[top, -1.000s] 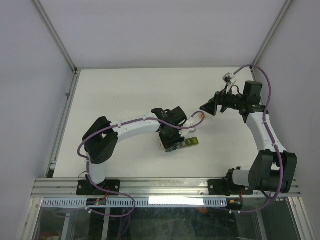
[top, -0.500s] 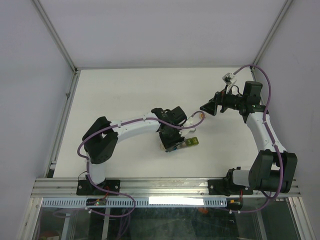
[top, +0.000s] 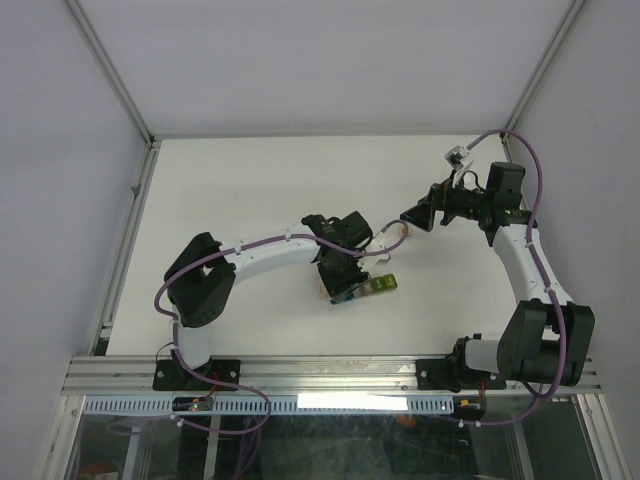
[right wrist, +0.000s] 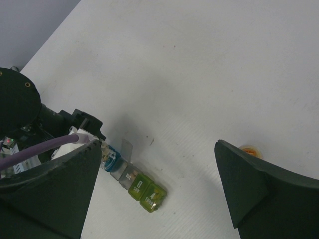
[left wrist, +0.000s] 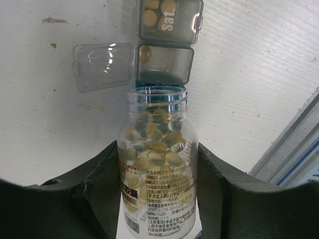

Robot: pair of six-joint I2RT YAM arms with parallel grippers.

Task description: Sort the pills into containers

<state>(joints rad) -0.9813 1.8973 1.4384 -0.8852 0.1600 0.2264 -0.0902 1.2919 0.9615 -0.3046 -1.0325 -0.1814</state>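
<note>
The left fingers, dark and broad, are drawn in against both sides of a clear round plastic bottle and grip it. It lies tipped, uncapped mouth forward. Its white label carries rows of East Asian print, too fine to read. Round yellow-tan pills are heaped inside near the neck.

Just beyond the mouth lies the strip of small translucent flip-lid cells, about the middle of the white surface and well in from every edge. The grey cell nearest the mouth stands open, its clear lid swung flat to the left, and one pill shows inside. The next cell is shut with several pills in it, and its lid reads "Sat.". In the right wrist view the olive and yellow-green lids also bear print, too small to make out.

Bare surface runs wide behind and to the left of the strip. A metal rail borders the near side.

The right fingers are spread wide, holding nothing, above the surface to the right of the strip. A small round orange piece peeks over one of them.
</note>
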